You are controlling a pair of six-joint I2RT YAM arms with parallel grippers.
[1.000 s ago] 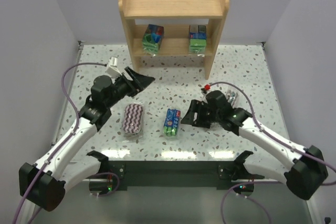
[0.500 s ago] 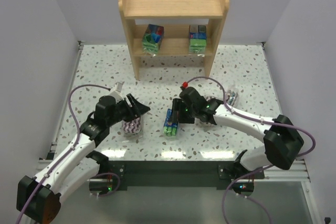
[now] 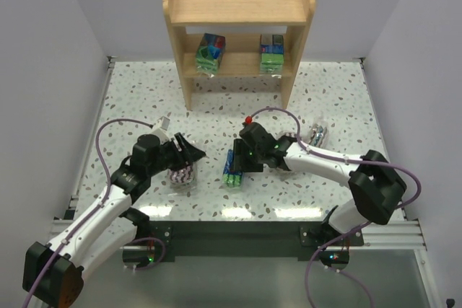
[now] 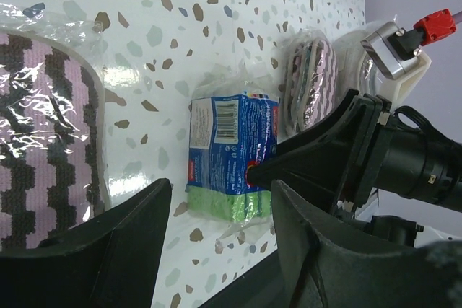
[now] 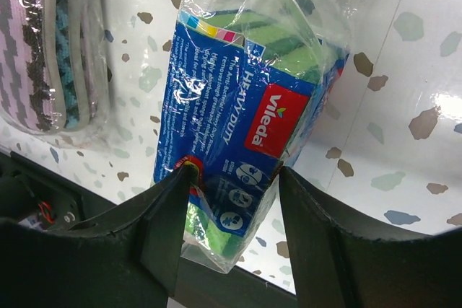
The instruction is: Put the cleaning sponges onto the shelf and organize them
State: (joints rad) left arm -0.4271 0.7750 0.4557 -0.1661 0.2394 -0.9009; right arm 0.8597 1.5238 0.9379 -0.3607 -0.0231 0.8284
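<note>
right pincer [image 3: 237, 159]: moved left, now over green-blue pack [image 3: 231, 176] | left pincer [image 3: 193, 151]: dropped over purple pad [image 3: 183, 177]

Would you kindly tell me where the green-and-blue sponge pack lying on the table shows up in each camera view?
Top external: the sponge pack lies just left of centre.
Left wrist: the sponge pack sits mid-picture, barcode side showing.
Right wrist: the sponge pack fills the centre.
Shared landmark: the right end effector, reaching over the pack.
</note>
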